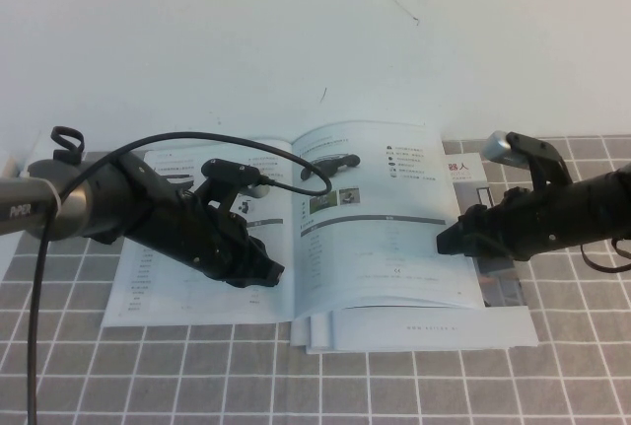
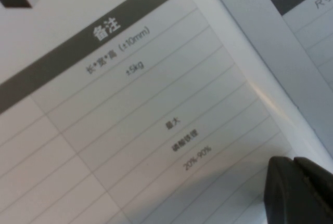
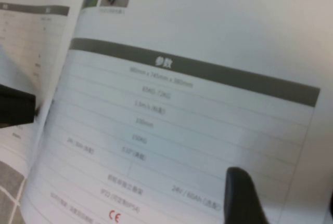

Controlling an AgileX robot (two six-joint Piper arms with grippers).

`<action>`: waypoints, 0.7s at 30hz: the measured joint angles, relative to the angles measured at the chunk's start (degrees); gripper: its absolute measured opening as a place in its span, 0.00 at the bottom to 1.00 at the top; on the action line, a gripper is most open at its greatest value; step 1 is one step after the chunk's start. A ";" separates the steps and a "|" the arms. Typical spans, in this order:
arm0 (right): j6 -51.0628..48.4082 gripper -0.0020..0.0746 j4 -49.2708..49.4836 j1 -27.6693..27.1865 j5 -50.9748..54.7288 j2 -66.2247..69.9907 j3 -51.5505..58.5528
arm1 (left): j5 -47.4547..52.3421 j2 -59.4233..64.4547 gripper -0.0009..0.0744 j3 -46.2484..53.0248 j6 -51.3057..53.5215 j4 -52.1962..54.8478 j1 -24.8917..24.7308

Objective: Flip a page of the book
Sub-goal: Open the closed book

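The book (image 1: pixel 148 287) lies open on the checked cloth. Its right-hand page (image 1: pixel 380 228) shows a dark low vehicle, small photos and a grey-headed table; the page also fills the right wrist view (image 3: pixel 171 104). My left gripper (image 1: pixel 271 272) is shut and rests its tip on the left-hand page (image 2: pixel 130 104) next to the spine; it shows in the left wrist view (image 2: pixel 299 193). My right gripper (image 1: pixel 449 241) is open at the page's outer edge, with one finger (image 3: pixel 240 195) over the paper and nothing visibly between the fingers.
A wider brochure (image 1: pixel 463 169) with red characters lies under the book and sticks out at the right and along the front (image 1: pixel 424 331). Grey checked cloth (image 1: pixel 296 386) covers the table. A black cable (image 1: pixel 39 277) hangs from the left arm.
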 joint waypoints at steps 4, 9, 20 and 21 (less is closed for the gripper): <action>-0.10 0.49 0.00 0.00 1.00 0.00 -0.12 | 0.00 0.00 0.01 0.00 0.00 0.01 0.00; -0.22 0.49 0.46 0.00 2.58 -2.36 -1.03 | 0.00 0.00 0.01 0.00 0.00 0.01 0.00; -7.60 0.49 11.37 0.00 14.33 -5.70 -5.07 | 0.12 0.10 0.01 -0.02 0.00 0.01 0.00; -8.48 0.49 12.36 0.00 14.88 -5.70 -5.15 | 0.12 0.10 0.01 -0.02 0.00 0.01 0.00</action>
